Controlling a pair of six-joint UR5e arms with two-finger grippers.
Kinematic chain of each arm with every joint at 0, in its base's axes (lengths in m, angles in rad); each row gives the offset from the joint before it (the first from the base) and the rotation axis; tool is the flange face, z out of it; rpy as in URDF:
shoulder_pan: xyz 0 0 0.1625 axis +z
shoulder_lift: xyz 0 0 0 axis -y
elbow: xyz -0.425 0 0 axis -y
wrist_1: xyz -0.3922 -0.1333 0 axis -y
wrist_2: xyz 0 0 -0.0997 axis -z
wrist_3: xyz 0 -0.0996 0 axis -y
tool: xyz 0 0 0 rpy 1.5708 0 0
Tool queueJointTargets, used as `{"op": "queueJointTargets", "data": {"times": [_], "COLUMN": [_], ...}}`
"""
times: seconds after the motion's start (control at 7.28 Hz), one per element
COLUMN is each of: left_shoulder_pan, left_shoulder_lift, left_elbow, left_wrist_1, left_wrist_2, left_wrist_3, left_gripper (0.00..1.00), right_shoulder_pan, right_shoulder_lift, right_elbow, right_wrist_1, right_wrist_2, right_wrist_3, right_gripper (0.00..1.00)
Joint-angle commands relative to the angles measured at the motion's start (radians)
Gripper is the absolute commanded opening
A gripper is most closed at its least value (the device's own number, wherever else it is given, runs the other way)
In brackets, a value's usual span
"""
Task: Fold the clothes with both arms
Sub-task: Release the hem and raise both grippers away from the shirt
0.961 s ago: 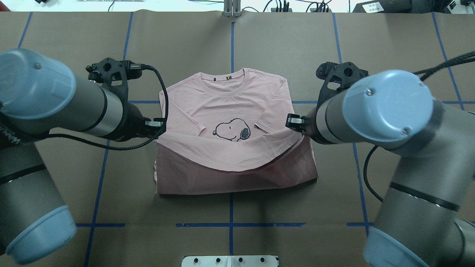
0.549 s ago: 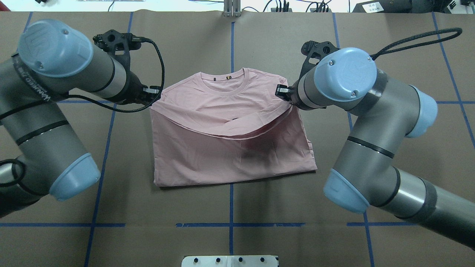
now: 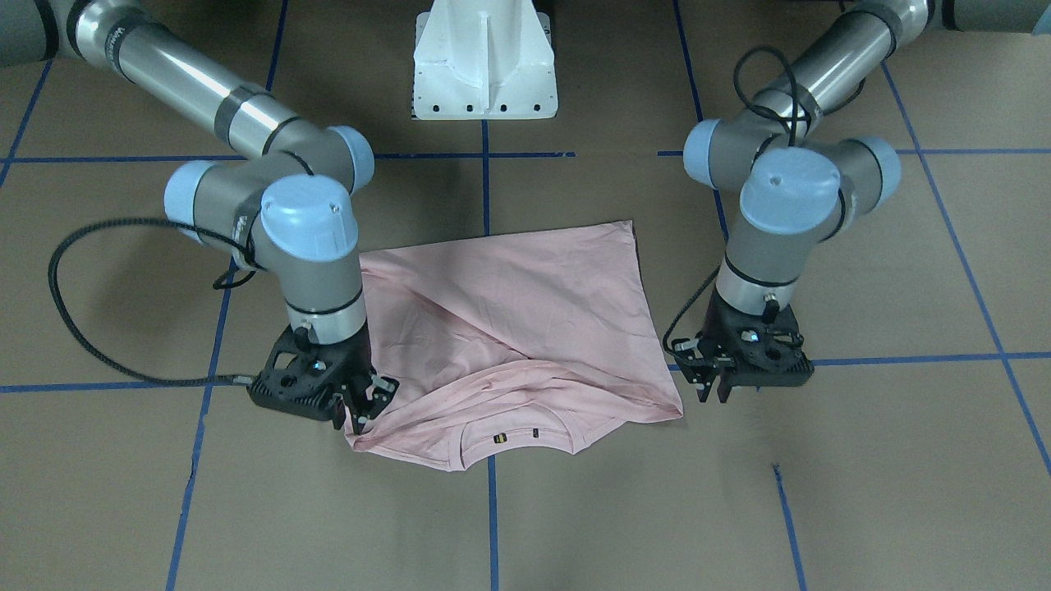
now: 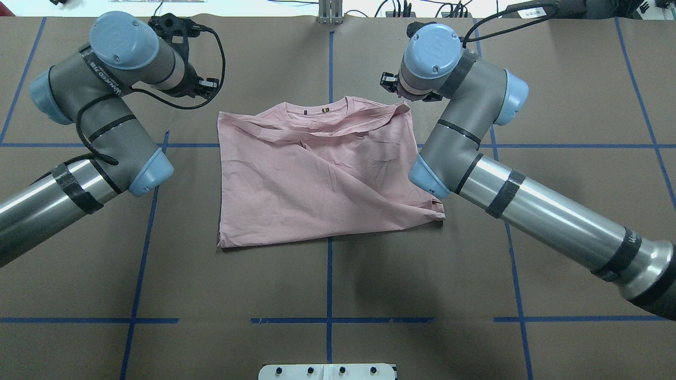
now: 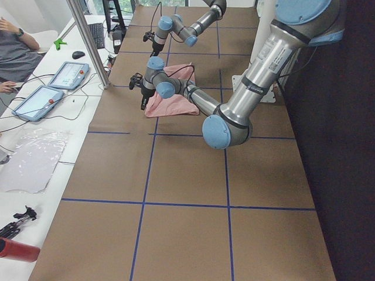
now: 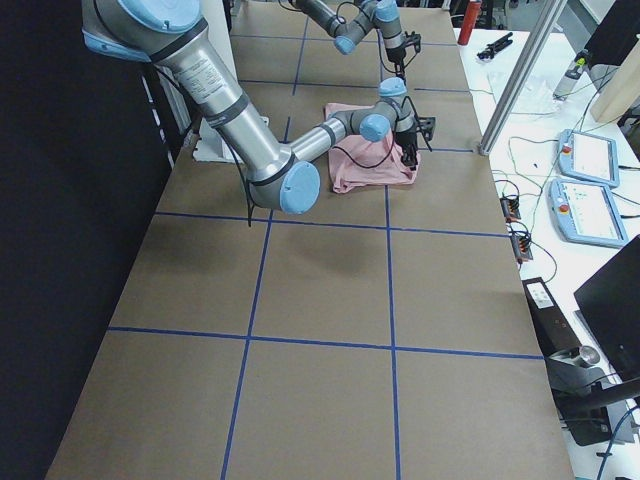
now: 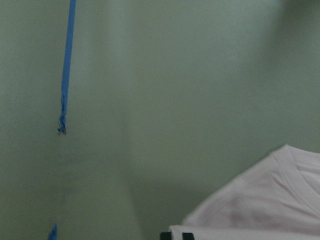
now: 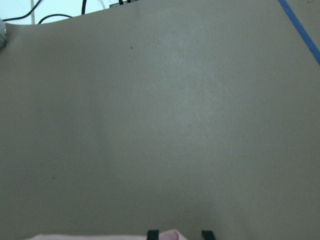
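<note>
The pale pink T-shirt (image 4: 317,184) lies folded in half on the brown table. Its lower hem is laid up near the collar, so the dog print is hidden. My right gripper (image 3: 365,410) is slightly open at the shirt's far corner beside the collar, and pink cloth (image 8: 165,235) shows between its fingertips. My left gripper (image 3: 713,396) hovers just outside the other far corner. Its fingers are a little apart and hold no cloth. The shirt's shoulder (image 7: 280,200) shows at the lower right of the left wrist view. The shirt (image 3: 525,312) is creased diagonally.
The white flanged pedestal (image 3: 484,66) stands at the robot's edge of the table. Blue tape lines (image 4: 328,274) cross the brown paper. A side bench with tablets (image 5: 64,73), an aluminium post (image 5: 88,41) and a seated person (image 5: 14,47) lies beyond the far edge.
Both grippers carried the shirt's hem away from the robot, from mid-chest up to the collar, covering the dog print. The left gripper now stands off the cloth.
</note>
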Motion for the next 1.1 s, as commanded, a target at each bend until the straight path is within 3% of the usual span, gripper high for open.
{"op": "queueJointTargets", "data": {"times": [0.0,0.27,0.41,0.69,0.96], "left_shoulder_pan": [-0.017,-0.02,-0.018,-0.008,0.064], "left_shoulder_lift": [0.001,0.028,0.059,0.146,0.261], "left_elbow": [0.078,0.049,-0.014,-0.138,-0.291], "left_wrist_1": [-0.107,-0.152,-0.145,-0.14,-0.142], "left_wrist_2": [0.016,0.013,0.012,-0.08,-0.077], "left_wrist_3": [0.061,0.096,0.096,0.08,-0.02], "left_gripper": [1.0,1.0,1.0,1.0,1.0], "right_shoulder_pan": [0.053,0.096,0.103,0.103,0.103], "right_shoulder_lift": [0.02,-0.03,-0.055,-0.095,-0.185], "right_elbow": [-0.108,-0.053,-0.005,0.046,0.162], "right_wrist_1": [0.08,0.083,0.074,0.075,0.074], "right_wrist_2": [0.057,0.149,0.178,0.215,0.217], "right_wrist_3": [-0.092,-0.161,-0.172,-0.173,-0.173], "right_gripper": [1.0,1.0,1.0,1.0,1.0]}}
